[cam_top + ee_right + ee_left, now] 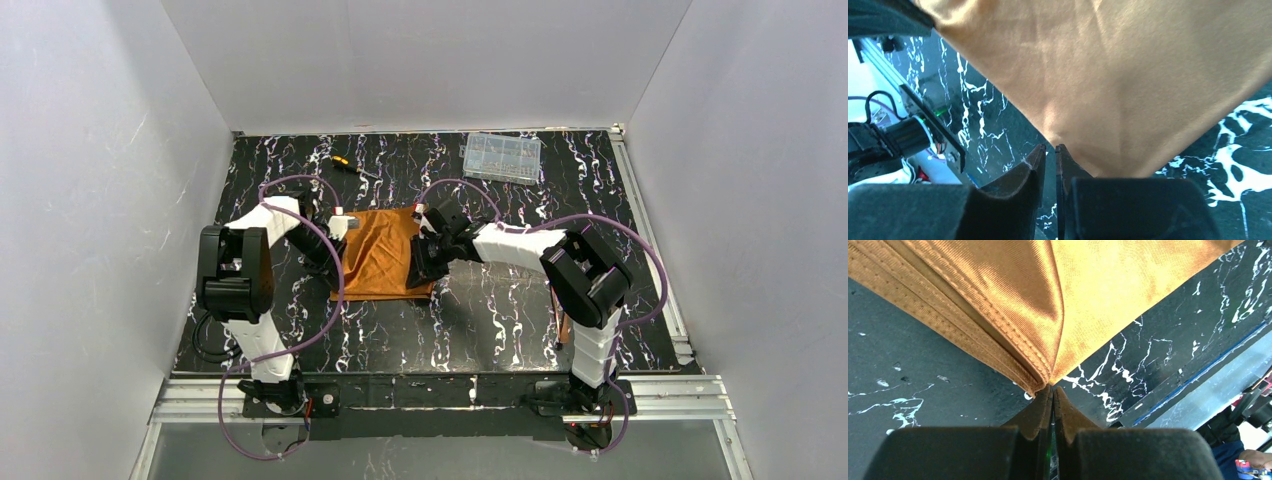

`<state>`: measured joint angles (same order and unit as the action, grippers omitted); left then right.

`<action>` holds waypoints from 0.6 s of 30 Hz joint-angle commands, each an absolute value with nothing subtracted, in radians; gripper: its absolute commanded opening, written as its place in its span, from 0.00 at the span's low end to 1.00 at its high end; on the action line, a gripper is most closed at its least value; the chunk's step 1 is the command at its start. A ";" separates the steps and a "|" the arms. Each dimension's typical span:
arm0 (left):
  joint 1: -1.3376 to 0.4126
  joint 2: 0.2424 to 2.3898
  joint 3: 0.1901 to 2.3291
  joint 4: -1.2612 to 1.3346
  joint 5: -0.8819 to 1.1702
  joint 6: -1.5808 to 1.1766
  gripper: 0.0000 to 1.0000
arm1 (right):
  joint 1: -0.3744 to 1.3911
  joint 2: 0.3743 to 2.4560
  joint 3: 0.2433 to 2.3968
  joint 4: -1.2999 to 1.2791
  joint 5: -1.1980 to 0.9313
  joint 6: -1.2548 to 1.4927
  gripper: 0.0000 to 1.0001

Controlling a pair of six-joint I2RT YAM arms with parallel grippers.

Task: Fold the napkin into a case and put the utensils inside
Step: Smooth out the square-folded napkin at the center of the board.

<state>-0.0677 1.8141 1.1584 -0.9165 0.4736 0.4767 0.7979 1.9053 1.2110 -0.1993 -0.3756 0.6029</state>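
Rust-orange square soft cloth napkin (378, 262) flat on black marbled table (480, 330), between both arms. Left gripper (1053, 389) nearly closed at one stitched corner. Right gripper (1050, 149) almost together at another corner; cannot tell whether gripping.

Tally on the one black, white-veined worktop (480, 335)

One rust-orange soft cloth napkin (378, 255); one clear plastic compartment box (502, 157) and one yellow-and-black handled screwdriver (350, 166), both by the far edge; two robot arms, the left arm (238, 272) and the right arm (588, 282); two black pincers, the left pincer (1053, 392) and the right pincer (1050, 150). Slim copper-coloured metal pieces (562, 330) toward the near right corner are too hidden to count.
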 commanded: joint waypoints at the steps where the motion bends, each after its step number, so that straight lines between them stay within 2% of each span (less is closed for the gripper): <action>1: -0.069 1.765 1.138 -0.908 0.439 0.445 0.00 | 0.788 1.845 1.178 -0.169 -0.458 0.604 0.21; 8: -0.068 1.752 1.093 -0.912 0.428 0.460 0.00 | 0.775 1.850 1.095 -0.105 -0.486 0.630 0.19; 11: -0.068 1.742 1.093 -0.916 0.441 0.460 0.00 | 0.775 1.862 1.085 -0.087 -0.513 0.644 0.26; 18: -0.068 1.724 1.126 -0.983 0.468 0.471 0.00 | 0.751 1.820 1.145 -0.092 -0.620 0.643 0.31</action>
<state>-0.0677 1.7775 1.0946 -0.9092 0.4347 0.4568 0.7723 1.8843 1.0847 -0.1131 -0.5175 0.6514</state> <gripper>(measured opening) 0.008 0.297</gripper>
